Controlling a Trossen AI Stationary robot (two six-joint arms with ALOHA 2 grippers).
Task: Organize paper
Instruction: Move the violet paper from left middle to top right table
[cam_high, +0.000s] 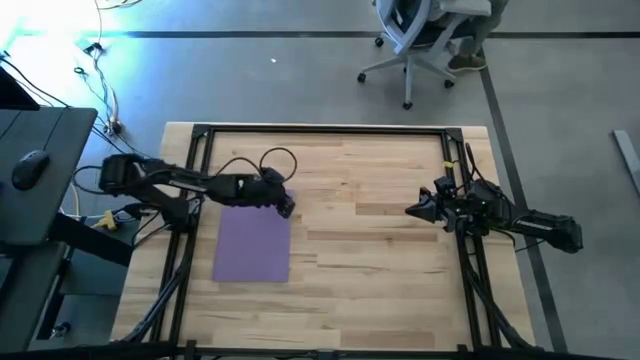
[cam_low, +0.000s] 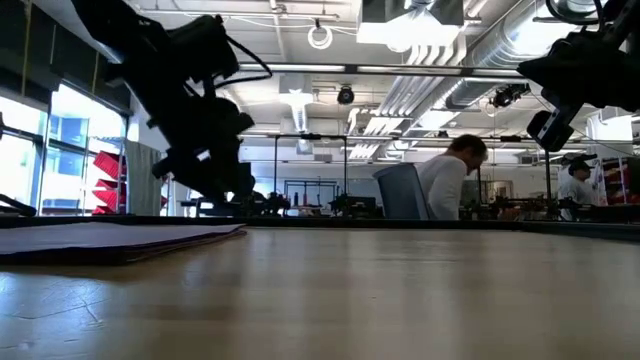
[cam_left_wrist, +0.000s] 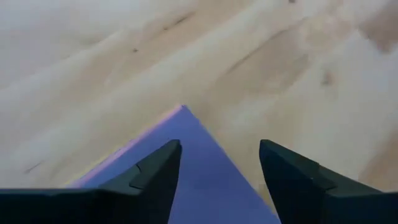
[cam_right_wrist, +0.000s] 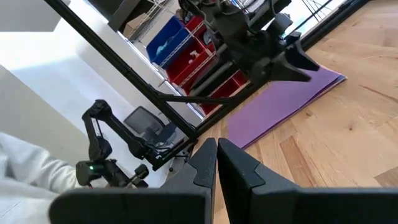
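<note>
While left end effector (cam_high: 287, 207) gapes, paper (cam_high: 252, 248) corner beneath.

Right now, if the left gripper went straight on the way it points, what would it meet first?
Probably the corner of the flat purple paper sheet, which lies between its open fingers. Past that corner only the bare light wooden table shows. Depth is unclear, so the left gripper might pass just over the sheet.

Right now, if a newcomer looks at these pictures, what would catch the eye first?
Most striking is the purple paper, lying flat on the left part of the wooden table. The left gripper stands open at its far right corner, while the right gripper waits shut on the table's right side.
</note>
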